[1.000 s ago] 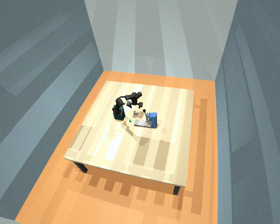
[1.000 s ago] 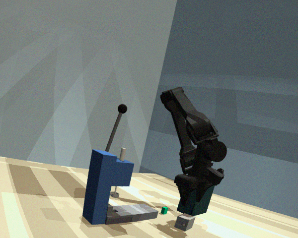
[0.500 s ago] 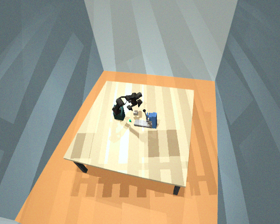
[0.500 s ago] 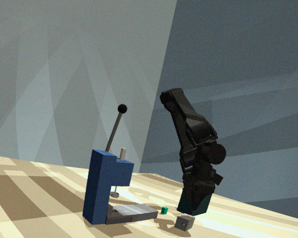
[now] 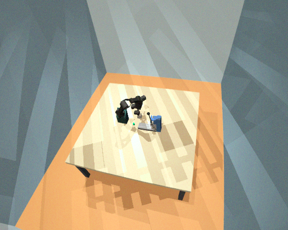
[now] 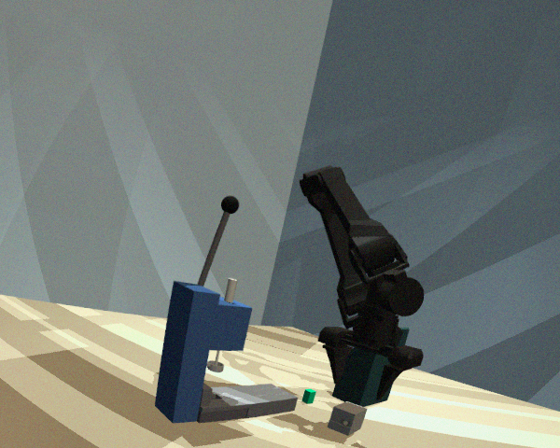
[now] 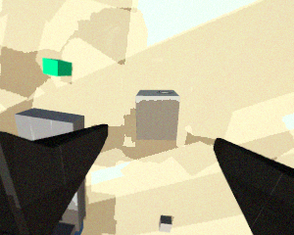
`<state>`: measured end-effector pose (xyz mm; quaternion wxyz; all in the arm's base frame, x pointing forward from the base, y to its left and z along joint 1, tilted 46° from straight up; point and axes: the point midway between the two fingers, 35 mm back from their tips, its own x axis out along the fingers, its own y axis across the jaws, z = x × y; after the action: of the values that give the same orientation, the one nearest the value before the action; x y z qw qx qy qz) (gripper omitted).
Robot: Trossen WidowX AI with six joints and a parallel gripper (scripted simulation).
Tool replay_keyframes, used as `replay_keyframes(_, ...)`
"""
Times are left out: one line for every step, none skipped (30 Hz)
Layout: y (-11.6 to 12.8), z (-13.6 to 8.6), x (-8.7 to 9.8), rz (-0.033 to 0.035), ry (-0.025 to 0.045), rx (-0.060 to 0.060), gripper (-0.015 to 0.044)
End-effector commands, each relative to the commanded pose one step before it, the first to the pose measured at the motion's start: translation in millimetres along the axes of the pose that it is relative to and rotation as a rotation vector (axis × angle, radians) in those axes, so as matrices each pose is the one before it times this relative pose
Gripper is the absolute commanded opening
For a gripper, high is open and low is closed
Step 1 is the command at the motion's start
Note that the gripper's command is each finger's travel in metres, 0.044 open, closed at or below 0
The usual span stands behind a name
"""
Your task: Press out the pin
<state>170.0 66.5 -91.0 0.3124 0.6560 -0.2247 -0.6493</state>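
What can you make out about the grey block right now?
The grey block is small and boxy, with flat faces and a matt look. One face shows a small round mark, perhaps the pin or its hole. It sits on the table, off the press bed, below the open fingers, and nothing is seen gripping it.
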Motion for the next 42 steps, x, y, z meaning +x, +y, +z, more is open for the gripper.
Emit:
replay_keyframes(-0.05,1.83,4.26,0.0109,-0.00441,-0.1083,0.044)
replay_keyframes(0.0,0.0,0.0,0.0,0.0,0.0,0.044)
replay_keyframes(0.0,0.0,0.0,0.0,0.0,0.0,0.044)
replay_keyframes(0.0,0.0,0.0,0.0,0.0,0.0,0.044)
replay_keyframes(0.0,0.0,0.0,0.0,0.0,0.0,0.044)
replay_keyframes(0.0,0.0,0.0,0.0,0.0,0.0,0.044)
replay_keyframes(0.0,0.0,0.0,0.0,0.0,0.0,0.044)
replay_keyframes(0.2,0.06,1.25,0.00003,-0.00005,0.0003,0.044)
replay_keyframes(0.59,0.19,3.68,0.00013,-0.00008,0.0005,0.044)
replay_keyframes(0.9,0.34,5.38,0.00029,0.00004,-0.0004,0.044)
replay_keyframes(0.63,0.3,3.54,0.00028,0.00001,-0.0003,0.044)
replay_keyframes(0.22,0.11,1.17,0.00011,0.0,-0.0001,0.044)
replay_keyframes(0.0,0.0,0.0,0.0,0.0,0.0,0.044)
replay_keyframes(0.0,0.0,0.0,0.0,0.0,0.0,0.044)
replay_keyframes(-0.01,-0.03,0.27,-0.00002,0.00001,0.0,0.044)
replay_keyframes(-0.03,-0.08,0.8,-0.00007,0.00003,0.0,0.044)
replay_keyframes(-0.05,-0.12,1.34,-0.0001,0.00005,0.0,0.044)
replay_keyframes(-0.05,-0.14,1.63,-0.00011,0.00006,0.0,0.044)
replay_keyframes(-0.04,-0.13,1.63,-0.00009,0.00006,0.0,0.044)
replay_keyframes(-0.04,-0.11,1.63,-0.00008,0.00005,0.0,0.044)
replay_keyframes(-0.03,-0.1,1.62,-0.00006,0.00005,0.0,0.044)
replay_keyframes(-0.02,-0.09,1.62,-0.00005,0.00004,0.0,0.044)
replay_keyframes(-0.02,-0.08,1.61,-0.00003,0.00004,0.0,0.044)
replay_keyframes(-0.01,-0.07,1.61,-0.00002,0.00003,0.0,0.044)
replay_keyframes(0.0,-0.05,1.61,0.0,0.00003,0.0,0.044)
replay_keyframes(0.0,-0.04,1.6,0.00002,0.00002,0.0,0.044)
replay_keyframes(0.01,-0.03,1.6,0.00003,0.00002,0.0,0.044)
replay_keyframes(0.01,-0.02,1.6,0.00005,0.00001,0.0,0.044)
replay_keyframes(0.02,-0.01,1.59,0.00006,0.0,0.0,0.044)
replay_keyframes(0.03,0.01,1.59,0.00008,0.0,0.0,0.044)
replay_keyframes(0.05,0.04,1.6,0.00005,-0.00018,0.0003,0.044)
replay_keyframes(0.04,0.04,1.59,0.00009,-0.00008,0.0001,0.044)
replay_keyframes(0.05,0.05,1.58,0.00011,-0.00009,0.0001,0.044)
replay_keyframes(0.05,0.06,1.58,0.00012,-0.00009,0.0001,0.044)
replay_keyframes(0.06,0.07,1.57,0.00014,-0.0001,0.0001,0.044)
replay_keyframes(0.07,0.09,1.57,0.00015,-0.0001,0.0001,0.044)
replay_keyframes(0.07,0.09,1.56,0.00017,-0.00009,0.0001,0.044)
replay_keyframes(0.07,0.1,1.55,0.0002,-0.00004,0.0,0.044)
replay_keyframes(0.07,0.1,1.53,0.00024,0.00002,-0.0001,0.044)
replay_keyframes(0.07,0.12,1.54,0.00025,0.00002,-0.0001,0.044)
replay_keyframes(0.08,0.13,1.54,0.00027,0.00001,-0.0001,0.044)
replay_keyframes(0.09,0.14,1.53,0.00029,0.0,-0.0001,0.044)
